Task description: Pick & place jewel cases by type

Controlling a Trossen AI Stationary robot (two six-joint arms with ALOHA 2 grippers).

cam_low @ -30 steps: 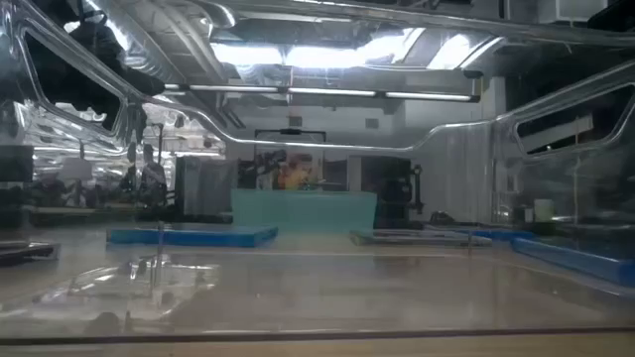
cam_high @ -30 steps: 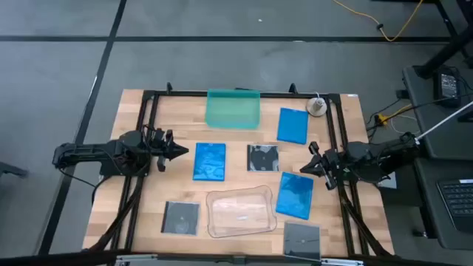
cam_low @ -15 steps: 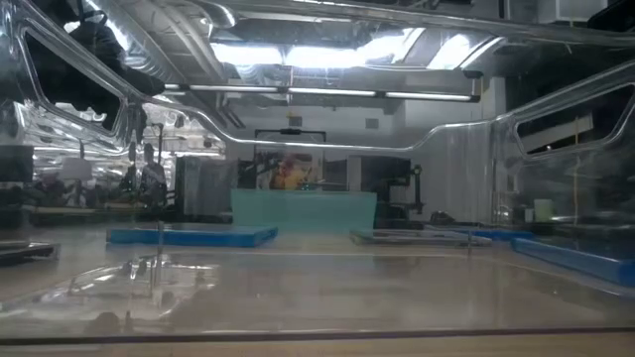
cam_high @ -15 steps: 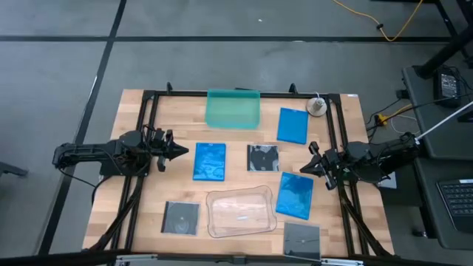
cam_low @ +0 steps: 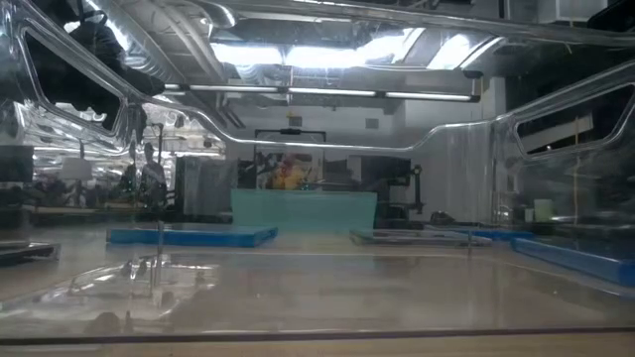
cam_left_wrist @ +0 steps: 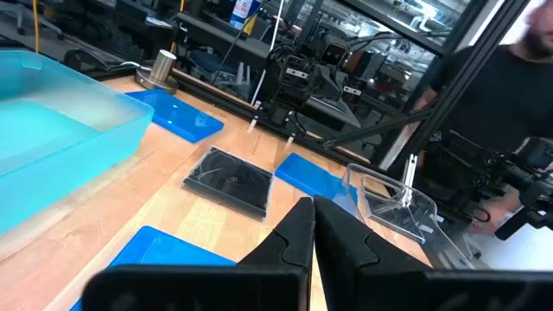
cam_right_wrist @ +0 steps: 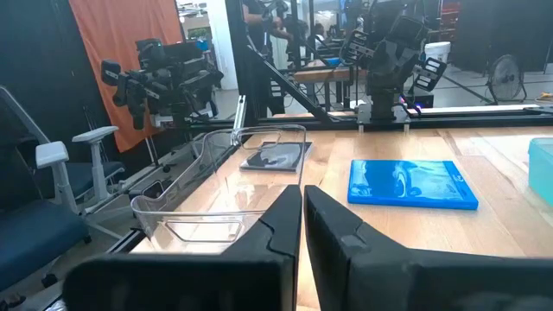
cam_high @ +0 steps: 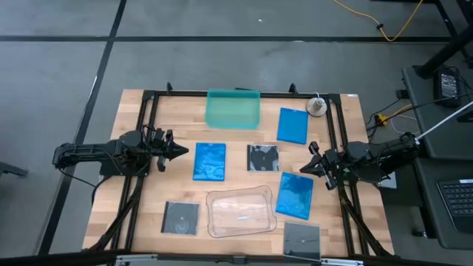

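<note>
Three blue jewel cases lie flat on the table: one at centre left, one far right, one near right. Three dark square jewel cases also lie flat: centre, near left, near right edge. My left gripper hovers shut at the left, pointing at the centre-left blue case. My right gripper is shut at the right, just beside the near-right blue case; its wrist view shows the centre-left blue case ahead.
A teal tray stands at the far middle. A clear rounded tray sits near the front middle. A small round object lies at the far right corner. A black frame borders the table. A person stands beyond the table.
</note>
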